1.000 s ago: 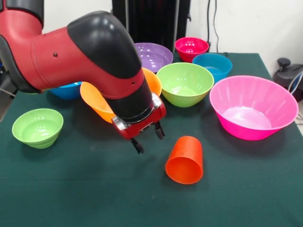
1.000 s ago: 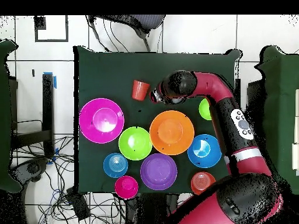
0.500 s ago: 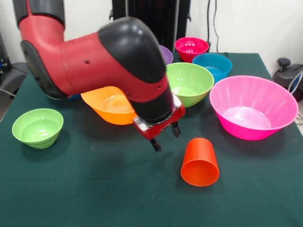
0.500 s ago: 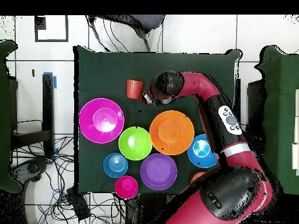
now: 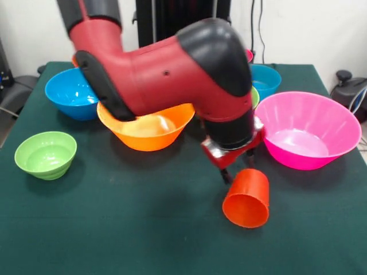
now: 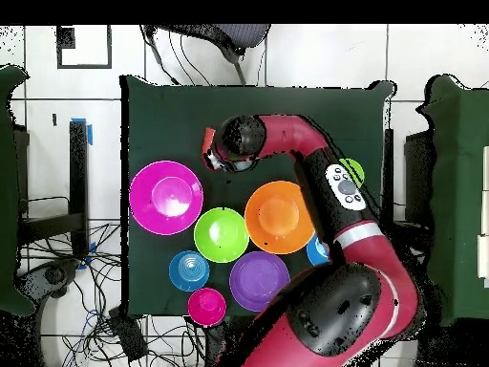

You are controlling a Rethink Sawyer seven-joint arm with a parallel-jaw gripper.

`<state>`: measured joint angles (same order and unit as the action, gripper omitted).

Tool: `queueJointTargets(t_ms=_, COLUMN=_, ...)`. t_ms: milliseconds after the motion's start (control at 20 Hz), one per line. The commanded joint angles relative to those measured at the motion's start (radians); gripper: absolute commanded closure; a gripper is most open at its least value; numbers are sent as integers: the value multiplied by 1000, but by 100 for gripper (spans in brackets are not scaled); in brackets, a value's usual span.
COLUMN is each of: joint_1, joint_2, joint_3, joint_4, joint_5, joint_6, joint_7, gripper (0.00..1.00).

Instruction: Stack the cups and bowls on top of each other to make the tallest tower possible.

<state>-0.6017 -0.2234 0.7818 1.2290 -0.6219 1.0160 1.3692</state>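
One cup (image 5: 246,197) is counted in the front view, and eight bowls are counted from overhead, each standing singly on the green-covered table (image 5: 114,229): a large pink bowl (image 6: 166,197); a large orange bowl (image 6: 280,216); a medium green bowl (image 6: 221,234); a purple bowl (image 6: 259,280); a small blue bowl (image 6: 189,270); a small magenta-red bowl (image 6: 206,306); a medium blue bowl (image 6: 315,250), of which only a sliver is seen beside the arm (image 6: 325,182); and a small green bowl (image 6: 353,170), likewise mostly covered. The cup is seen as an orange-red tapered tumbler, laid on its side with its open mouth turned toward the front camera and its narrower closed end pointed up at the gripper (image 5: 239,166); it is placed on the cloth just in front of the large pink bowl, near the table's front part. The gripper is held directly over the cup's closed end, its two dark fingers (image 5: 227,176) spread apart with nothing clamped between them; whether a fingertip is touching the cup cannot be told. From overhead only a red edge of the cup is shown beside the arm's black wrist.
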Motion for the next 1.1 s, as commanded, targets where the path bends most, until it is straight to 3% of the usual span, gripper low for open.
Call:
queueJointTargets(t_ms=50, joint_1=101, joint_2=-38, joint_3=-115, joint_4=30, joint_5=7, joint_6=-78, joint_7=234, gripper=0)
queueJointTargets(t_ms=500, joint_1=207, joint_2=-108, joint_3=-164, joint_4=21, joint_5=26, joint_6=-36, joint_7=326, gripper=0)
queueJointTargets(t_ms=800, joint_1=248, joint_2=-131, joint_3=-192, joint_4=-1, joint_5=-3, joint_6=-31, joint_7=286, gripper=0)
queueJointTargets(t_ms=1100, joint_1=288, joint_2=-164, joint_3=-217, joint_4=-58, joint_5=-57, joint_6=9, joint_7=172, gripper=0)
